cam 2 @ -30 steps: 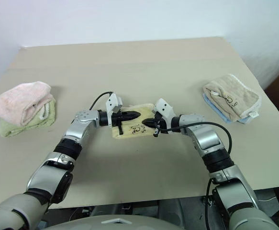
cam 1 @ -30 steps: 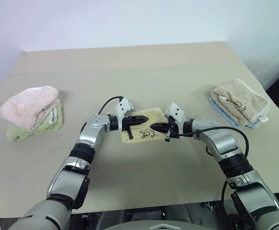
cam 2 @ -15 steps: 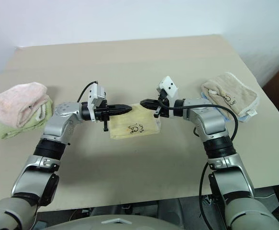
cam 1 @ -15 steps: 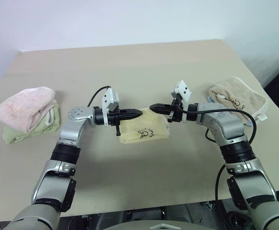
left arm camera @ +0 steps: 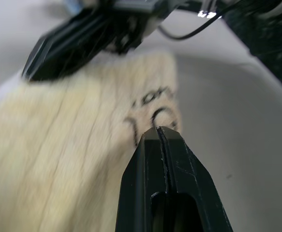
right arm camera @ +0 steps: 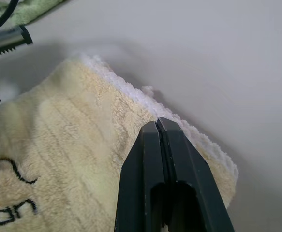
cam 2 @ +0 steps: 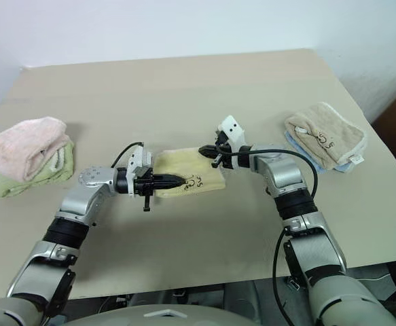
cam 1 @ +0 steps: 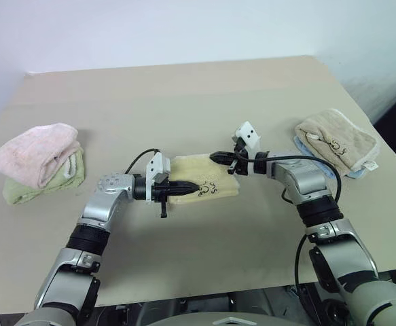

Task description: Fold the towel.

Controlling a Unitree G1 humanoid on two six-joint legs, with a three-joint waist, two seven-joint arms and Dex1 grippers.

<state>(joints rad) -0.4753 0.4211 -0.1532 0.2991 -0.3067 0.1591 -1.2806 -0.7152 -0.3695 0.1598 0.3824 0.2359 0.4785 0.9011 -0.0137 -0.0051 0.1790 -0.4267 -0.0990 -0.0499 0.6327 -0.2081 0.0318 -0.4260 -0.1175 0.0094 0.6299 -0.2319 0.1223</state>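
Pale yellow towel (cam 1: 204, 178) folded on tabletop (cam 1: 184, 102); both end effectors, left (cam 1: 192, 185) and right (cam 1: 214, 157), pressed together, empty, patting it. Next: likely flatten, withdraw.

The towel (cam 1: 203, 180) lies folded at the middle of the desk (cam 1: 184, 102), the left gripper (cam 1: 192, 185) over its near left part and the right gripper (cam 1: 214, 157) over its far right edge, with one stack of folded towels (cam 1: 41, 161) far left and another (cam 1: 337, 142) far right
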